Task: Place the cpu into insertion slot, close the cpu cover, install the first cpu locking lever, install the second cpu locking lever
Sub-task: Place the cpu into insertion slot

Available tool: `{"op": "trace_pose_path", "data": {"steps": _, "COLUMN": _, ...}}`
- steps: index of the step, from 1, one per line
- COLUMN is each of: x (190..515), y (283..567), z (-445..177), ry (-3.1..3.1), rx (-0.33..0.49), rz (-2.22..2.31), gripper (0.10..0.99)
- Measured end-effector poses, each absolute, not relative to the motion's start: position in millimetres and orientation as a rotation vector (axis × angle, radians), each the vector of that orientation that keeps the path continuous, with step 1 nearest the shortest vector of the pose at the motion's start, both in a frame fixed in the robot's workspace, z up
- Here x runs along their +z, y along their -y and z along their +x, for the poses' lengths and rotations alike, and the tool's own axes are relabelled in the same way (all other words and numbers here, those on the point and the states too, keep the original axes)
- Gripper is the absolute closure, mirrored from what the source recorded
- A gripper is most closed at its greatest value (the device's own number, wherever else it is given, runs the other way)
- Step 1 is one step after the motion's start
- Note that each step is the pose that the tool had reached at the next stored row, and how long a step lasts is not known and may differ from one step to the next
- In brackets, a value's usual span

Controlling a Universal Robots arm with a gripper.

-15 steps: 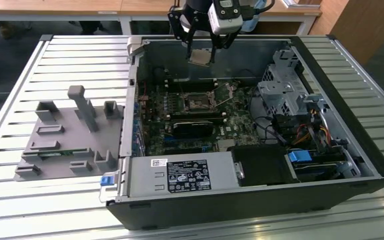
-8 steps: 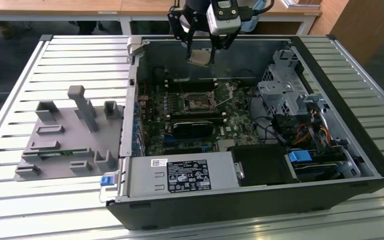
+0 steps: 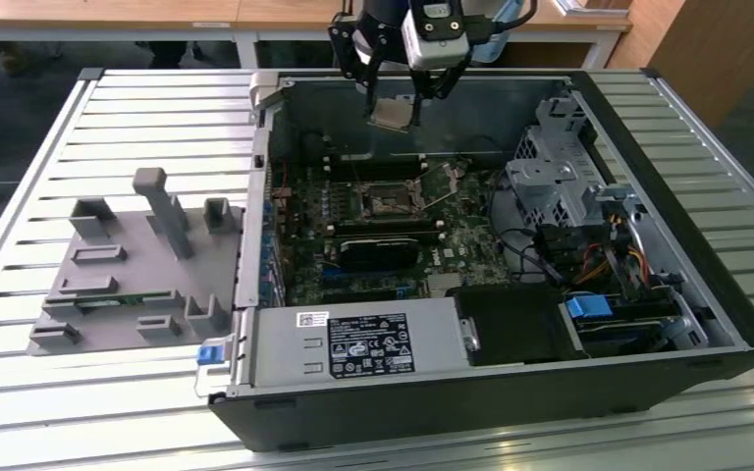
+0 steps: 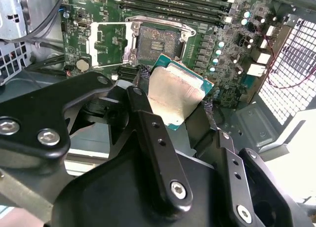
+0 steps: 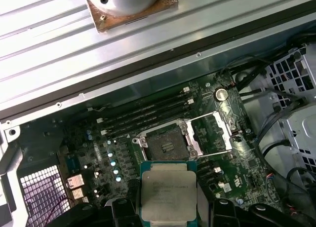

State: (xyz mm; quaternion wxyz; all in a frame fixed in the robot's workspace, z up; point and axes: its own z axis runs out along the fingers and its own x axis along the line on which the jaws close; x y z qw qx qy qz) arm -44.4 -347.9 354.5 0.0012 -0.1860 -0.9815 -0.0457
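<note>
— What are we carrying?
— Our gripper (image 3: 396, 106) is clamped on the cpu (image 5: 168, 195), pinching two opposite sides. It is a flat square with a silvery-grey top and a green edge, and we hold it in the air over the motherboard (image 3: 301, 260) inside the open computer case (image 3: 482, 402).
— And the insertion slot (image 5: 167, 144)?
— Bare, dark and silver-rimmed, below us and apart from the chip. The cpu cover (image 5: 211, 133) is swung open beside it. We have free space above the socket; memory slots (image 5: 148, 111) line one side.

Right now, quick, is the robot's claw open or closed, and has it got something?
Gripper: open to the chip's width, holding the cpu above the board, with the insertion slot uncovered.
</note>
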Motion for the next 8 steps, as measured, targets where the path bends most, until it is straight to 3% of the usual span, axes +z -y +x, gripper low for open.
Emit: {"op": "trace_pose_path", "data": {"steps": 8, "x": 353.1, "y": 347.9, "z": -45.5, "ry": 3.074, "rx": -0.144, "rz": -0.63, "gripper": 0.545}}
